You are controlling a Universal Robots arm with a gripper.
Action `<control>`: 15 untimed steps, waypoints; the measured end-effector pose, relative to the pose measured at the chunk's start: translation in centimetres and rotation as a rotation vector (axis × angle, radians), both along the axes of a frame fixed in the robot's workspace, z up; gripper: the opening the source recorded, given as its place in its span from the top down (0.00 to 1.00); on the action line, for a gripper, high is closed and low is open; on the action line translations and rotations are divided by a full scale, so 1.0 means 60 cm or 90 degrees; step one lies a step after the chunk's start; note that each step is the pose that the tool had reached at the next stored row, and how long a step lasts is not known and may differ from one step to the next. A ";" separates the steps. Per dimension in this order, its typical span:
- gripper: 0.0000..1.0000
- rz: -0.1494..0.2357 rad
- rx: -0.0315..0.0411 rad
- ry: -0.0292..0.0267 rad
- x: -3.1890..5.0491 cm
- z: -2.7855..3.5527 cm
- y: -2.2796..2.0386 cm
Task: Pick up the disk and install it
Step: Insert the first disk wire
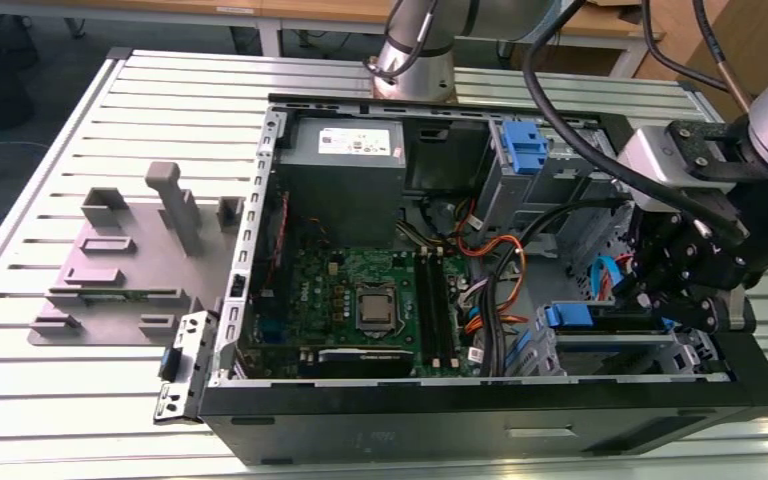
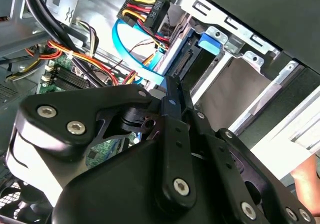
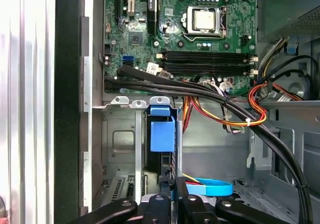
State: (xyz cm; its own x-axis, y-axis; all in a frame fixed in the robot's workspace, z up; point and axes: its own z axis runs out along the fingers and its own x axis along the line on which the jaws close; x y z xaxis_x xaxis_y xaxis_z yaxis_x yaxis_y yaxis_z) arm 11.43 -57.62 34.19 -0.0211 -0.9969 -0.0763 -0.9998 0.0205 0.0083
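Note:
The disk [image 3: 161,160] sits edge-on in the drive bay of the open computer case [image 1: 491,405], with its blue carrier tab [image 3: 162,130] at the front; the tab [image 1: 571,315] also shows in the exterior view. The disk's connector end [image 2: 188,60] faces my gripper. My gripper [image 3: 172,181] is inside the case at the exterior view's right [image 1: 684,300], just behind the disk's rear end. Its fingers [image 2: 173,97] look pressed together, with nothing seen between them. I cannot tell whether the tips touch the disk.
A blue flat cable [image 3: 212,188] and orange-yellow wires [image 3: 235,119] run close beside the gripper. Thick black cables [image 3: 200,92] run past the end of the bay. The motherboard [image 1: 357,300] and grey power supply [image 1: 344,160] fill the case's left. A grey fixture plate [image 1: 124,270] lies on the table.

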 end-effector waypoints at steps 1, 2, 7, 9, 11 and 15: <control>0.84 0.000 -0.0001 0.0000 0.000 0.000 -0.0007; 0.84 0.000 0.0001 0.0000 0.000 -0.001 -0.0008; 0.84 0.000 -0.0001 0.0000 -0.002 -0.003 -0.0010; 0.84 0.000 -0.0001 0.0000 -0.003 -0.004 -0.0011; 0.84 0.000 0.0000 0.0000 -0.003 -0.004 -0.0010; 0.84 0.000 0.0002 0.0000 -0.003 -0.005 -0.0008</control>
State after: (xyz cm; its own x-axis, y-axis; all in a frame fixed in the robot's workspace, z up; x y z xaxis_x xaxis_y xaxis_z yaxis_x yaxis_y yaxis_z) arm 11.23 -57.67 33.90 -0.0210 -0.9968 -0.0766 -0.9998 0.0205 0.0083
